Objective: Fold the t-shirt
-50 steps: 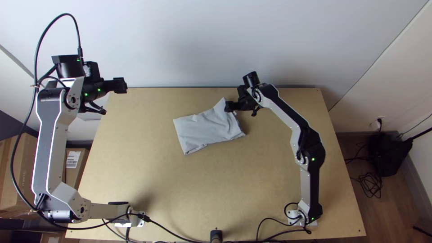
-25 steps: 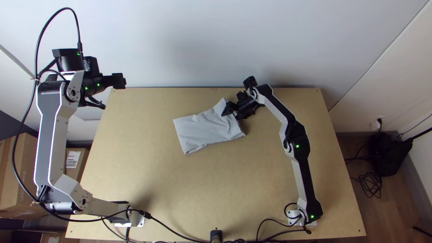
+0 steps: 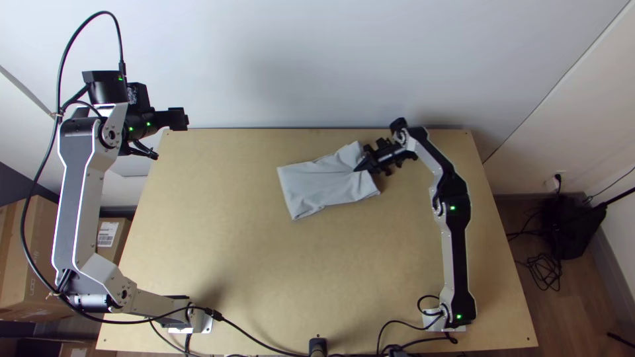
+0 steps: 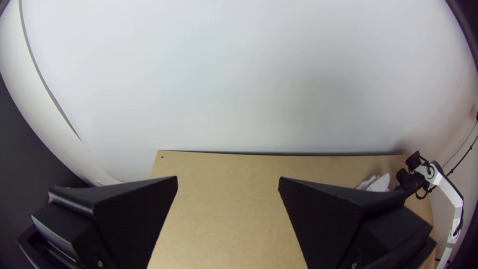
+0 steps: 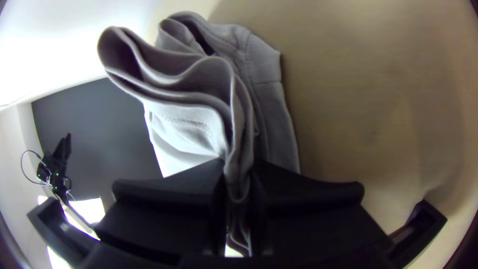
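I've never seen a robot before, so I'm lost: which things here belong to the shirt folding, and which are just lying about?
Part of the job:
light grey cloth t-shirt, pinched by the right black gripper
left black gripper, open
light wooden table

Just lying about:
brown cardboard boxes, left
tangled black cables on the floor, right

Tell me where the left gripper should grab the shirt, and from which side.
I'd take the left edge of the shirt, coming in low from the left with the left gripper, one finger above the cloth and one beneath. That edge looks nearly straight and flat on the table, while the right gripper pinches gathered layers at the opposite end.
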Available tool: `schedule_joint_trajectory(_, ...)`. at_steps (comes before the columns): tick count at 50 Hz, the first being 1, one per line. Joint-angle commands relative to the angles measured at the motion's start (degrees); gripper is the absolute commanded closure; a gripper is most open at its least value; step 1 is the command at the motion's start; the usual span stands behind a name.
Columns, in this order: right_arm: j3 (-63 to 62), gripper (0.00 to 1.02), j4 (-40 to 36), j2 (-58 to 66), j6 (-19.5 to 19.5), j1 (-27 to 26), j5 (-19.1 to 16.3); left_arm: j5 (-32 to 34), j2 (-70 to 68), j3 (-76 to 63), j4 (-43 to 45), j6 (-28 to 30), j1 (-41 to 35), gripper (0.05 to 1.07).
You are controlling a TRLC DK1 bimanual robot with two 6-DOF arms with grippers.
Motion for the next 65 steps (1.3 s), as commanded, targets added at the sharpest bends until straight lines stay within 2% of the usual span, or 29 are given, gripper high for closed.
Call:
schedule_joint_trajectory(1,-1.11,1.0,0.08,-3.11,-1.54,-5.09,1.1,-0.12,0.41,1.79,-0.22,-0.06,-0.21,0.1)
schedule_joint_trajectory(8,-0.5,1.0,1.04,-4.08,-2.34,-11.5,4.44,-0.12,0.32,1.7,-0.22,-0.14,-0.21,0.1)
schedule_joint_trajectory(16,-0.5,1.0,2.98,-5.22,-1.19,-19.85,7.95,-0.12,-0.11,1.79,-0.13,-0.14,-0.21,0.1)
schedule_joint_trajectory(23,-1.64,1.0,4.21,-6.28,1.8,-27.33,10.15,-0.12,-0.38,1.52,-0.22,-0.14,-0.21,0.1)
schedule_joint_trajectory(29,-5.6,1.0,10.71,-9.62,7.77,-33.39,14.11,-0.12,-0.55,1.52,-0.22,-0.32,-0.21,0.1)
schedule_joint_trajectory(32,-8.23,1.0,13.44,-11.55,9.35,-35.41,15.6,0.06,-0.73,1.52,-0.13,-0.32,-0.21,0.1)
schedule_joint_trajectory(35,-11.4,1.0,15.55,-13.75,9.88,-36.99,17.27,0.32,-0.91,1.52,-0.22,-0.41,-0.21,0.1)
schedule_joint_trajectory(40,-17.11,0.98,18.01,-17.7,9.97,-39.19,17.45,0.5,-1.26,1.52,-0.13,-0.41,-0.3,0.1)
schedule_joint_trajectory(41,-18.08,0.94,18.27,-18.32,9.88,-39.45,17.45,0.5,-1.43,1.61,-0.13,-0.41,-0.39,0.1)
schedule_joint_trajectory(43,-20.36,0.69,18.71,-19.81,9.79,-39.89,17.62,0.5,-1.7,1.61,-0.13,-0.41,-0.39,0.1)
schedule_joint_trajectory(45,-22.38,0.21,18.8,-21.13,9.27,-40.16,18.76,0.5,-1.96,1.52,-0.22,-0.41,-0.39,0.1)
schedule_joint_trajectory(46,-23.17,0.02,18.8,-21.75,8.21,-40.25,19.56,0.5,-2.05,1.52,-0.22,-0.41,-0.39,0.1)
schedule_joint_trajectory(49,-25.37,0.03,20.29,-24.12,6.81,-40.95,22.63,0.58,-2.4,1.26,-0.22,-0.41,-0.39,0.1)
schedule_joint_trajectory(52,-29.06,0.03,25.21,-28.34,6.63,-41.74,24.92,0.58,-2.84,1.26,-0.39,-0.32,-0.39,0.1)
schedule_joint_trajectory(59,-36.45,0.03,34.18,-39.24,1.88,-42.09,37.75,0.58,-3.63,1.7,-0.39,-0.06,-0.39,0.1)
schedule_joint_trajectory(65,-39.79,0.03,38.75,-49.35,-1.81,-42.09,41.18,0.58,-4.86,2.67,-0.31,-0.06,-0.39,0.1)
